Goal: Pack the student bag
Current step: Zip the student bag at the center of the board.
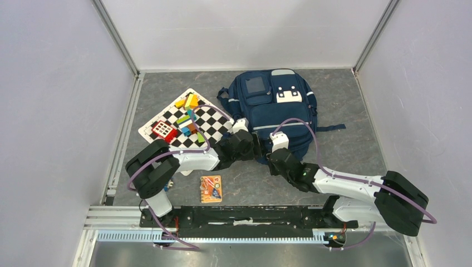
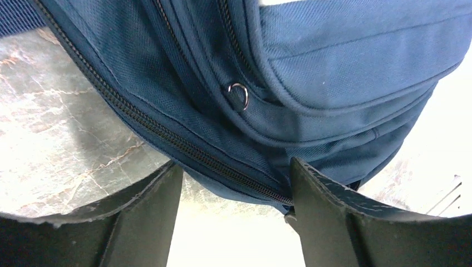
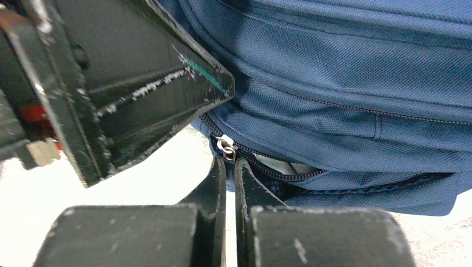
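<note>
The navy student bag point(image 1: 278, 100) lies flat at the back middle of the table. Both grippers meet at its near edge. My left gripper point(image 1: 255, 149) is open; in the left wrist view point(image 2: 234, 183) the bag's lower seam and zipper point(image 2: 167, 136) sag between its wide-apart fingers point(image 2: 323, 206), and the right finger touches the fabric. My right gripper point(image 1: 273, 153) is shut on the zipper pull point(image 3: 227, 147), with its tips point(image 3: 229, 167) pinched together. The zip beside the pull gapes a little and shows a pale lining point(image 3: 278, 165).
A checkered board point(image 1: 211, 119) with several coloured blocks and a red-framed toy point(image 1: 163, 129) lies left of the bag. A small orange notebook lies near the front. A bag strap point(image 1: 331, 128) trails to the right. Grey walls enclose the table.
</note>
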